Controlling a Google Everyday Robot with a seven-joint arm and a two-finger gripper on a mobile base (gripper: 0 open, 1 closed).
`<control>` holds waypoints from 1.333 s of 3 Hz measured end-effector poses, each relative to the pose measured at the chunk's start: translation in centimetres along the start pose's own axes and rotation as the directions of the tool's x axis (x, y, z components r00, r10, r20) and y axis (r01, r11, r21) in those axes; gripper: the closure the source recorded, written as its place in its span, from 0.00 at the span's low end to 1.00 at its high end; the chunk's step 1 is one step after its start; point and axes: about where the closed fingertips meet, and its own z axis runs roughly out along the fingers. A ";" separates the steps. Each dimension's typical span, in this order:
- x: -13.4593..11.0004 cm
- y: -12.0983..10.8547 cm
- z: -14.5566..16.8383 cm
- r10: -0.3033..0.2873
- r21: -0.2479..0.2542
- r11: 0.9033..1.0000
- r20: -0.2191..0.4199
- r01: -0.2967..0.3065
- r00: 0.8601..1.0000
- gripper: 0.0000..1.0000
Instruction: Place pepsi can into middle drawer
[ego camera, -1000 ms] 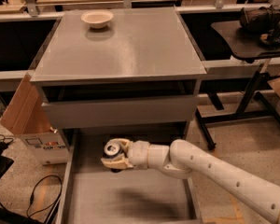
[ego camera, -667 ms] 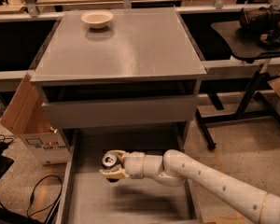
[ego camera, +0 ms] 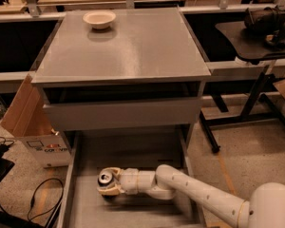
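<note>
since the earlier frames the gripper (ego camera: 106, 184) has been carried lower and nearer the front of the middle drawer (ego camera: 147, 151), and the pepsi can (ego camera: 105, 176) has been brought along in it. the can is seen clasped between the cream fingers, its silver top turned up toward the camera, over the left half of the drawer's bare grey floor and nearer the drawer's left rail than its right. whether its base is touching that floor cannot be told. the arm is reached in from the drawer's right front corner. above and behind the drawer a plain front panel (ego camera: 123, 114) is seen, and a cream bowl (ego camera: 99, 19) is set on the cabinet top (ego camera: 133, 51) well behind it. the can is judged light, smooth and thin-walled, easily dented, so it is best held across its round side at mid-height with modest pressure. a level base is judged to be needed before release, since a tilted can could be tipped and rolled on the slick metal floor.
</note>
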 end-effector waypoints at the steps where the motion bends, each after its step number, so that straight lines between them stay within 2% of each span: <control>1: 0.2 0.2 0.3 0.008 -0.003 1.000 0.005 -0.008 1.000 0.74; 4: 0.1 0.6 0.8 0.009 -0.013 1.000 0.009 -0.009 1.000 0.04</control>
